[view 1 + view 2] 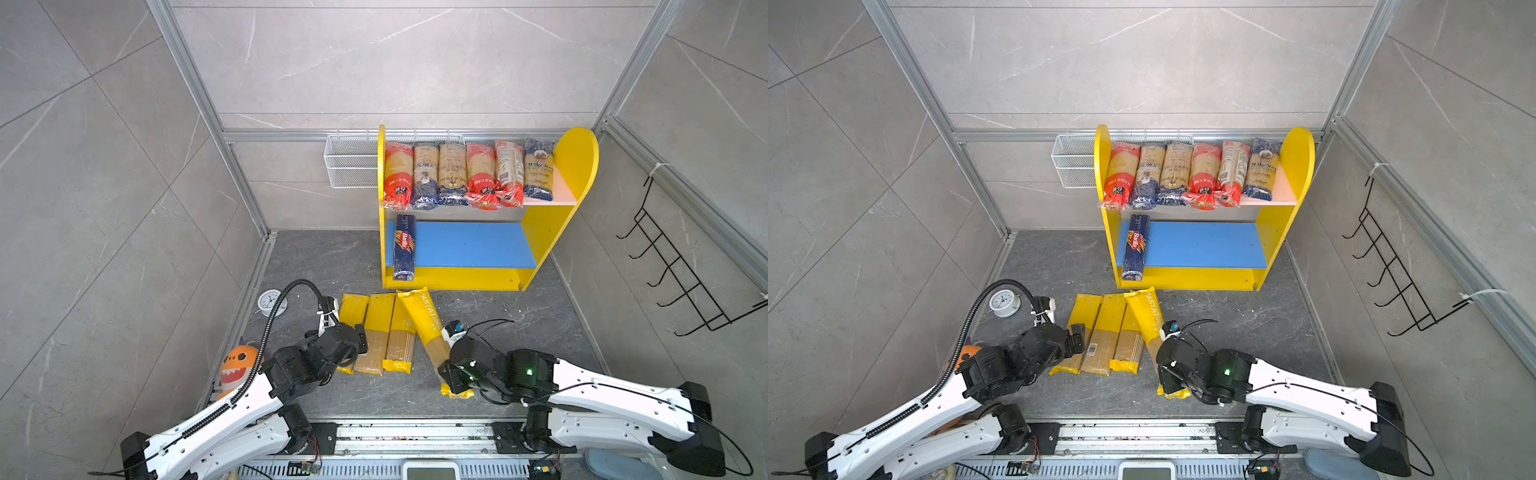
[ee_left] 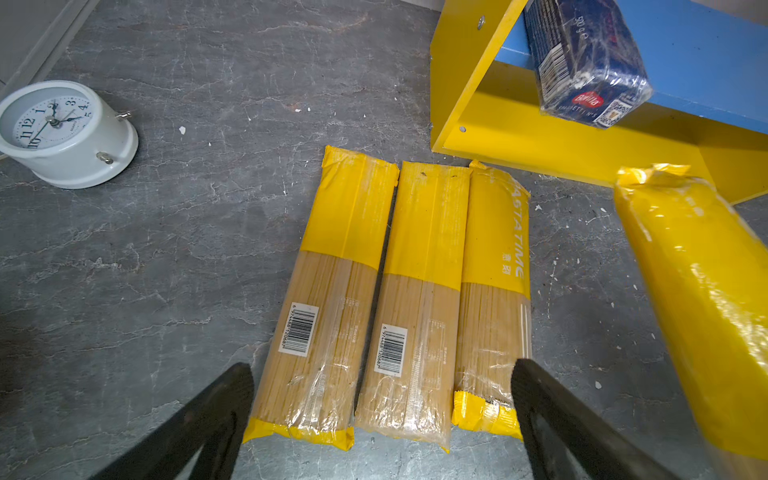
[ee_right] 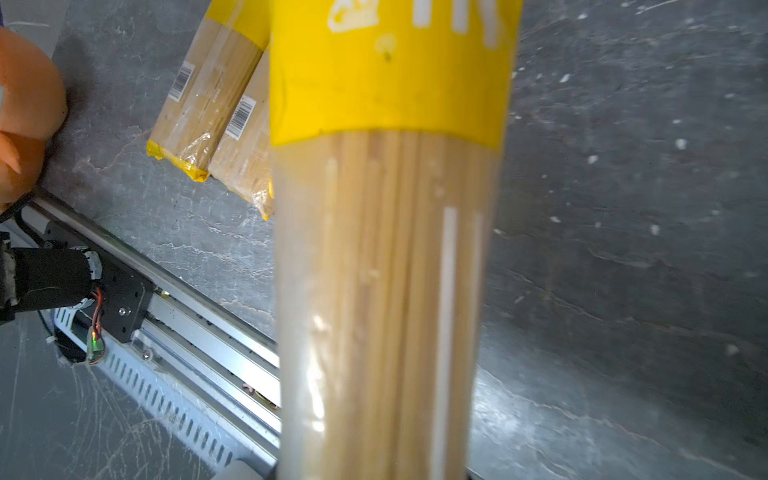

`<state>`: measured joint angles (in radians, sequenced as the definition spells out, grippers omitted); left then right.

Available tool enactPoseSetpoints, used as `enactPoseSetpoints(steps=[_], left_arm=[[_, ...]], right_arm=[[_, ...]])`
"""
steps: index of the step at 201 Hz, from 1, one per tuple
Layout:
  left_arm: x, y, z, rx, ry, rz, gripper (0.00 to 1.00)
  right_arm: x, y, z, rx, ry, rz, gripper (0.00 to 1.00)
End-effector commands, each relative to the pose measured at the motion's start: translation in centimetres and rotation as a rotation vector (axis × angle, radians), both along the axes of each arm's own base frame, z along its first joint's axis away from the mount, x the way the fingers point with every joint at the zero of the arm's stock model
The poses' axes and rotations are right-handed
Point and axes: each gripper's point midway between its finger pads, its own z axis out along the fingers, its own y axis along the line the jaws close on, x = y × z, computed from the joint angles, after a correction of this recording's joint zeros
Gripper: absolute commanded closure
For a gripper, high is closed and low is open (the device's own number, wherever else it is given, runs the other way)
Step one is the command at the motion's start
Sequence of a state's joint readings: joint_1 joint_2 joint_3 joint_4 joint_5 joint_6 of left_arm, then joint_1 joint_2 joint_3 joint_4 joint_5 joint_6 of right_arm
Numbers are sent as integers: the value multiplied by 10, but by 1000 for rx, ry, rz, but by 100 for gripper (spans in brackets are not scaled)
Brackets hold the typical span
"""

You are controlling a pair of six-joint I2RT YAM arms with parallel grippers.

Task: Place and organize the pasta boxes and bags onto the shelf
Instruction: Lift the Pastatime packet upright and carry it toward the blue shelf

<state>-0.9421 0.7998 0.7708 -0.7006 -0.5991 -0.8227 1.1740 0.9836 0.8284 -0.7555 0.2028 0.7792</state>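
The shelf [image 1: 575, 162] stands at the back, with several red- and blue-ended pasta bags [image 1: 453, 172] side by side on its pink upper board. A dark-blue Barilla box [image 1: 404, 247] lies at the left of the blue lower board [image 1: 469, 245]. Three yellow-ended bags [image 1: 380, 332] lie side by side on the floor before the shelf. My left gripper [image 2: 382, 370] hangs open over their near ends, one finger on each side. My right gripper [image 1: 446, 372] is shut on a fourth yellow-ended bag [image 3: 386, 249], which is tilted, its far end towards the shelf. Its fingers are hidden behind the bag.
A white alarm clock [image 1: 272, 302] sits on the floor left of the bags, and an orange shark toy [image 1: 237, 365] lies beside the left arm. A white wire basket [image 1: 351, 162] hangs left of the shelf. A black hook rack [image 1: 681, 270] is on the right wall.
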Motion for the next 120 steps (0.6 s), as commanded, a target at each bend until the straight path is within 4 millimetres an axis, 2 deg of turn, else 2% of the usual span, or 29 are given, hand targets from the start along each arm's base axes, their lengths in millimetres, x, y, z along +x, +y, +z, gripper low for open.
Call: enactPoseSetpoints(steps=[1,34,64,94,120], left_arm=[[5,-6,20,-44,-46,-4,0],[6,-7,21,-47,-49,-9,0],[7,-10,22,-48,-52,-17,0],[9,-13,23,-41,-55,-26,0],[10,-15,27,-32,-62,-35,0]], right_arm=[[16,-19,37,29,-128,-82,100],[22,-41,60,13,-201,-128,100],[35,-50,77,-12,-265,-176,100],[58,-49,87,-5,-295,-214,100],[89,-43,91,21,-277,-226,100]])
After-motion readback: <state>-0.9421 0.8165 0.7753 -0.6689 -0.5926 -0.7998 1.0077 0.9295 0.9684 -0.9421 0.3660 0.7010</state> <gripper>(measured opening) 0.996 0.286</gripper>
